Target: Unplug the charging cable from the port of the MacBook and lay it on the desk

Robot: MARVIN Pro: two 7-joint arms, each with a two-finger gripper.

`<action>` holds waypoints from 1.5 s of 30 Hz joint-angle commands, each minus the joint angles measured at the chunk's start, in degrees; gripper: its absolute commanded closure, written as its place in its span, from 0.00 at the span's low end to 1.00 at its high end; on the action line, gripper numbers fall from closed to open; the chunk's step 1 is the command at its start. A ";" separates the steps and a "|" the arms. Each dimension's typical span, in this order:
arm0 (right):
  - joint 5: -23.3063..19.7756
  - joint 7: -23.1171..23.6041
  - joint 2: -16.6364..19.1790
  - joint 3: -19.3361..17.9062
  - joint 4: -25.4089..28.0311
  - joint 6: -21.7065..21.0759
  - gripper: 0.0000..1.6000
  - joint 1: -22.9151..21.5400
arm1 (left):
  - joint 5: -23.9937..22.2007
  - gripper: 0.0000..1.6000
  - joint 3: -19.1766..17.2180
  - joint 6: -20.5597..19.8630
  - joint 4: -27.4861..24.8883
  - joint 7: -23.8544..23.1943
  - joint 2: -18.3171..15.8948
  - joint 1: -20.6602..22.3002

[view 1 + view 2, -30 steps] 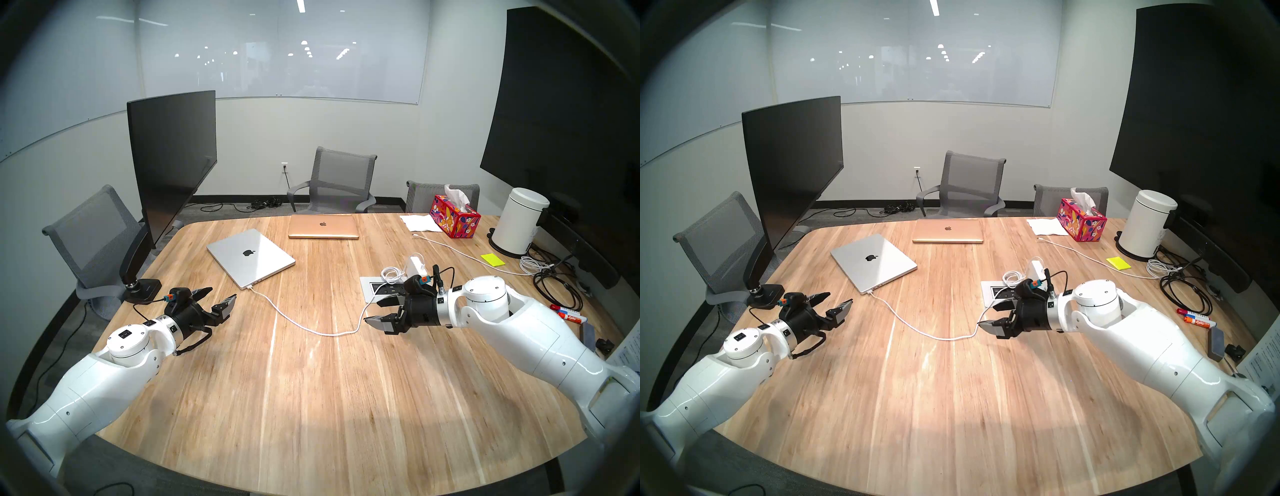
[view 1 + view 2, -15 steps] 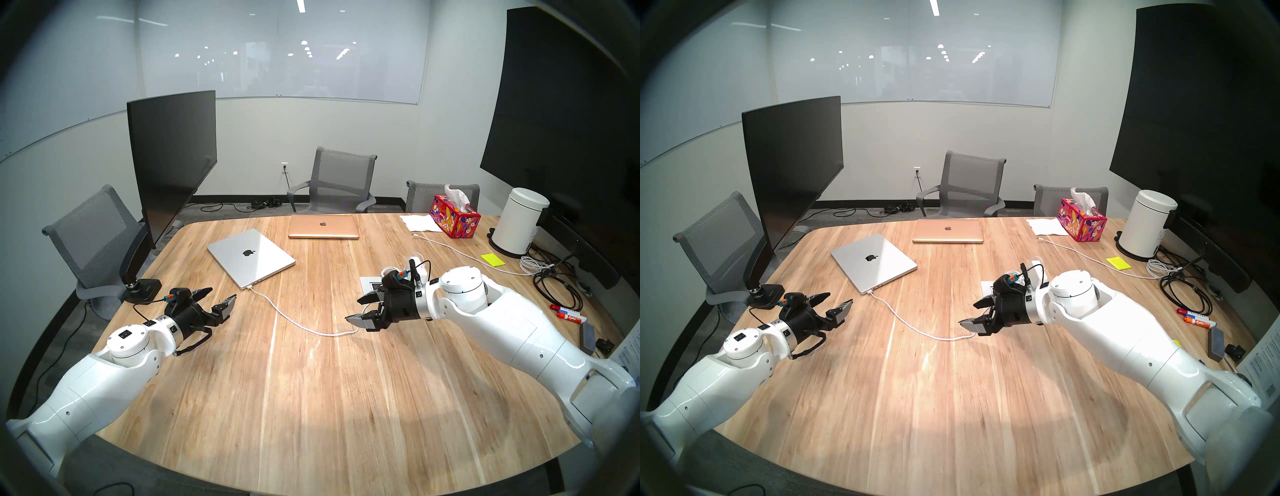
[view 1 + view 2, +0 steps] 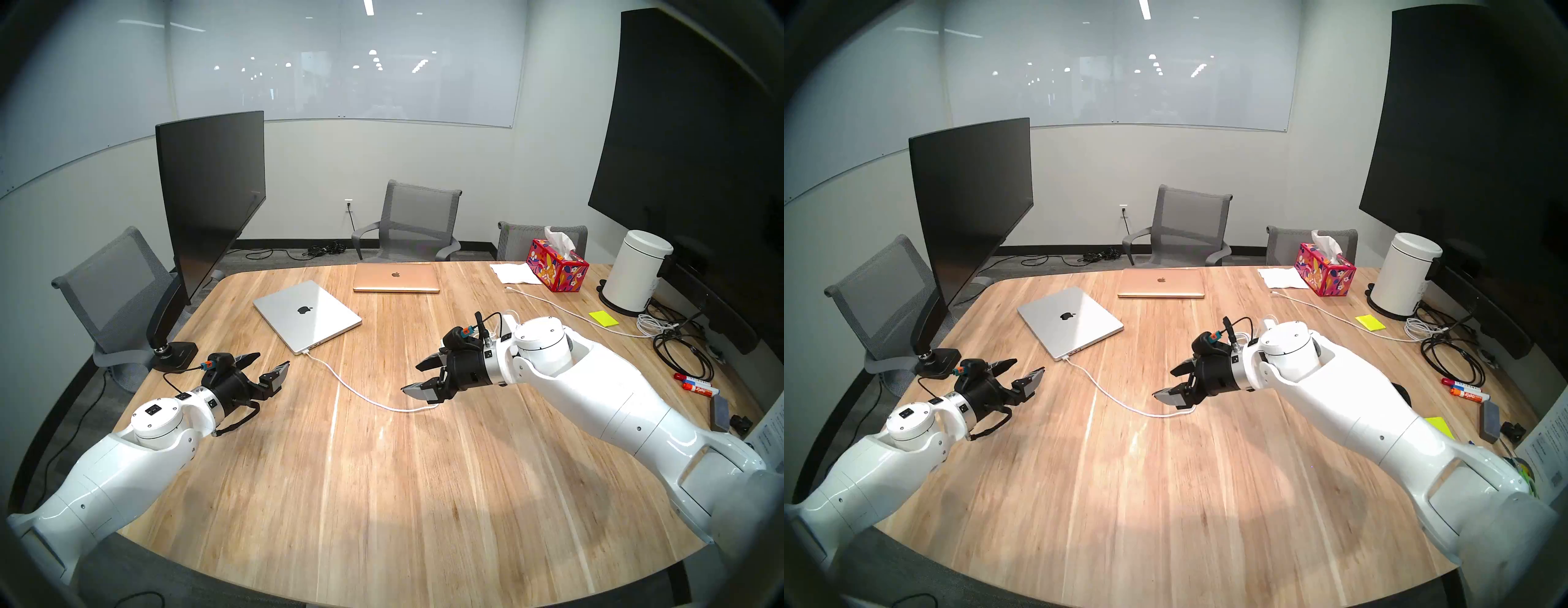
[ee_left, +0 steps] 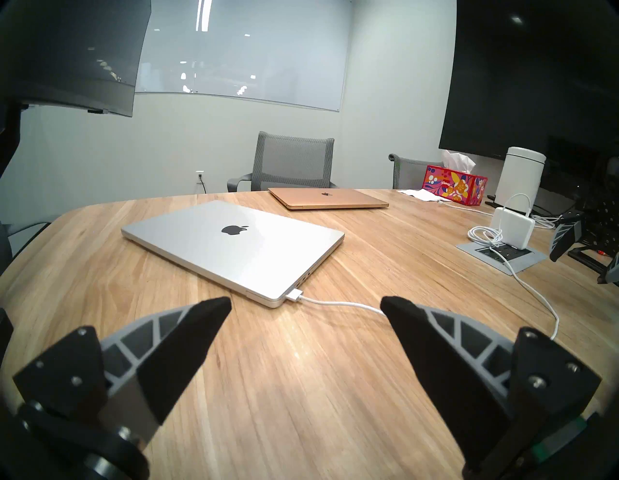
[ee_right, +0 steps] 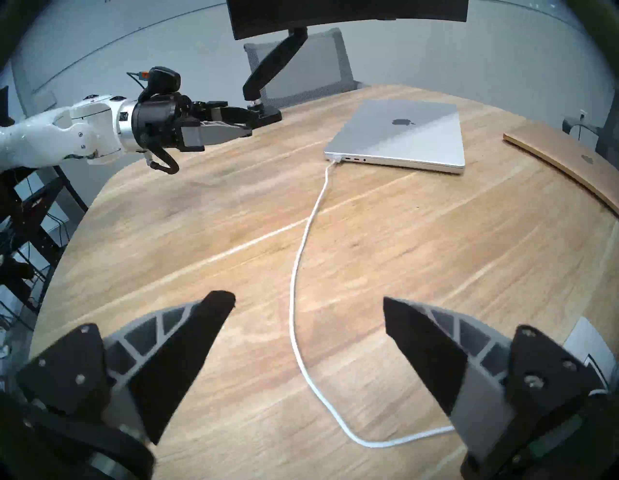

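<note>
The MacBook point(image 3: 306, 315) lies closed on the surface point(image 3: 382, 488), and everything below is placed from it. The charging cable point(image 3: 352, 388) is plugged into the port at its near corner; the small silvery connector point(image 4: 294, 295) sits flush against the side edge, and the white cord runs away from that corner across the bare wood in a loose curve, passing under the right hand point(image 3: 418, 376), toward the white power brick point(image 4: 511, 225) well off to the MacBook's right.

The left hand point(image 3: 271, 364) hovers near that same corner, a little short of the connector, fingers spread wide and holding nothing. The right hand hangs above the cord's far bend, well away from the MacBook, likewise wide open and empty.

The step in hand looks like the approach to the plug. To do it well, the nearer hand should come in low along the surface and close on the connector body itself rather than on the thin cord, then draw straight out along the line of the port, away from the MacBook's edge. Pulling at an angle would likely drag the light MacBook. Whether the connector is a magnetic type is hard to tell at this size, so a gentle pull first seems wise.
</note>
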State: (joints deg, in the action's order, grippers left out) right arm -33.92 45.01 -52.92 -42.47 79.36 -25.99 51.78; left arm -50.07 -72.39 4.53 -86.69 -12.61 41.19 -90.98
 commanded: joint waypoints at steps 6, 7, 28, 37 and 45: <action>1.39 -1.09 -7.24 1.19 -2.05 -1.56 0.00 -3.84 | 0.02 0.00 -0.36 0.46 -0.57 -0.08 -0.18 0.44; 1.60 -1.27 -7.81 1.38 -2.32 -1.77 0.00 -4.00 | 0.01 0.00 -0.36 0.46 -0.57 -0.07 -0.19 0.44; 4.07 -8.56 -18.35 2.67 -7.76 -4.77 0.00 -5.61 | -0.09 0.00 -0.23 0.50 -0.57 -0.02 -0.28 0.49; 5.09 -11.97 -22.98 3.35 -10.85 -5.73 0.00 -6.33 | -0.13 0.00 -0.18 0.51 -0.57 0.00 -0.32 0.51; 6.03 -13.54 -27.06 4.32 -14.24 -6.07 0.00 -7.46 | -0.16 0.00 -0.14 0.51 -0.56 0.01 -0.34 0.53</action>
State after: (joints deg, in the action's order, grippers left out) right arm -28.16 32.53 -74.92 -38.52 66.22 -32.57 46.62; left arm -50.31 -72.12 4.55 -86.69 -12.51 40.97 -90.88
